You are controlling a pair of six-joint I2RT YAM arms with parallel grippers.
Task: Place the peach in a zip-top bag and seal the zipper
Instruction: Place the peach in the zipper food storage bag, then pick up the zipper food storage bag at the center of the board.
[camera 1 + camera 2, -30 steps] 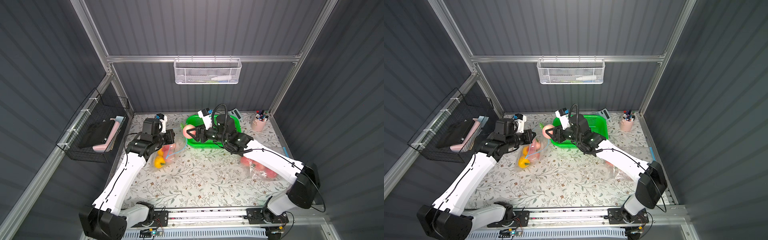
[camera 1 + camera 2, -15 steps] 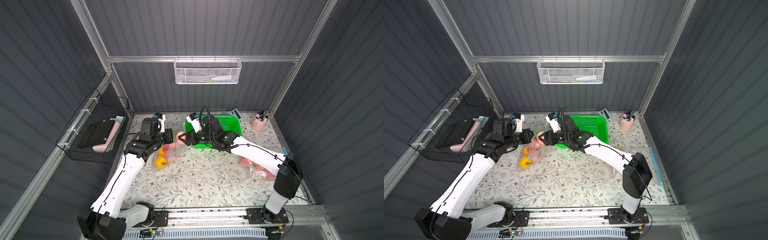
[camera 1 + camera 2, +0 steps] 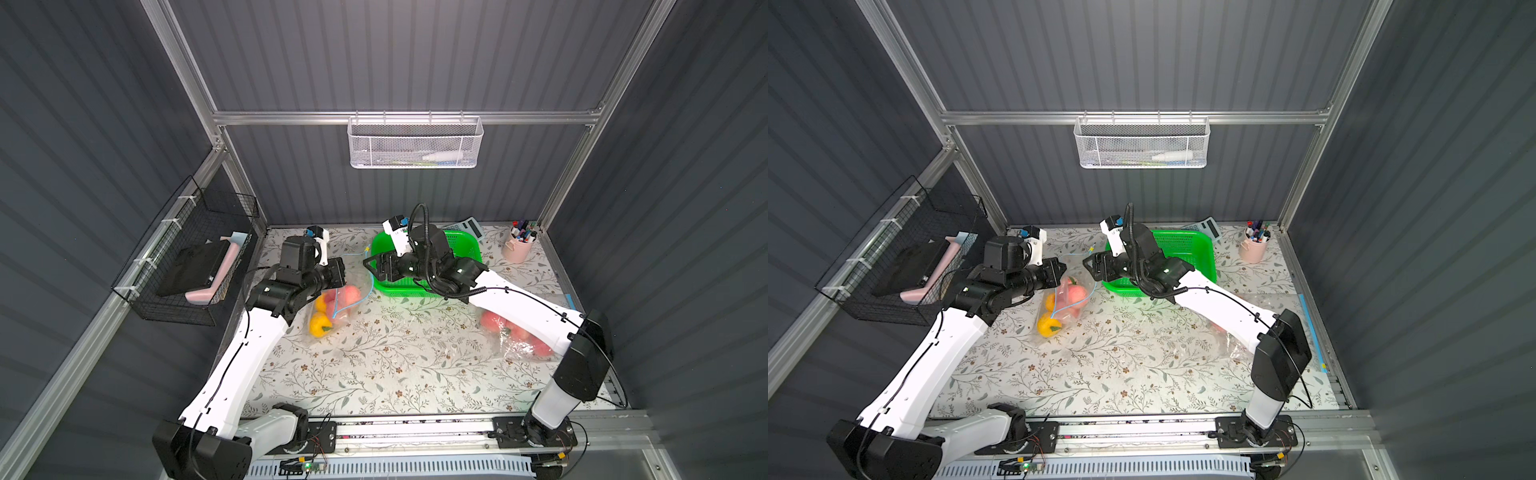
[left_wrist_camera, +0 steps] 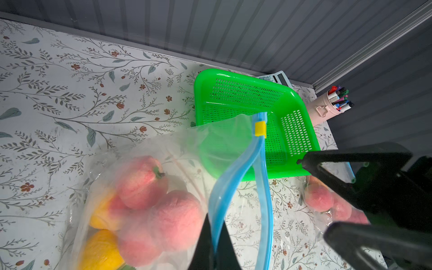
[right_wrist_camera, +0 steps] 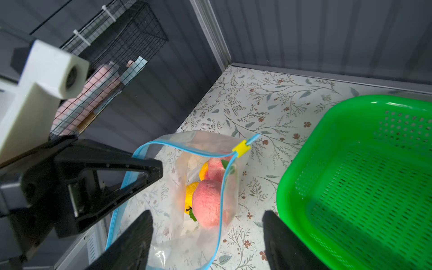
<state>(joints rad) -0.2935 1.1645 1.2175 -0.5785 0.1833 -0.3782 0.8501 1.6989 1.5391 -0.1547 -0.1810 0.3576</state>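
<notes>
A: What do both top views show?
B: Zip-top bag (image 3: 338, 303) lies centre-left, its long axis slanting from lower left to upper right, mouth at the upper-right end. The peach (image 3: 350, 292) is inside.
A: And the wrist views?
B: Left gripper (image 4: 214, 247) pinches the blue zipper strip (image 4: 216, 210); right gripper (image 5: 208, 216) gapes empty, facing the open mouth.

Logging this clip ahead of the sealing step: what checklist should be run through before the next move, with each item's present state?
1. The pink fuzzy peach is inside the clear plastic zip-top bag: ok.
2. The left gripper is shut on the bag's blue zipper strip: ok.
3. The right gripper is open and empty, beside the bag mouth: ok.
4. The small yellow plastic slider sits uncovered at the strip's end: ok.
5. Bag mouth sealed: not ok, it gapes open.
</notes>
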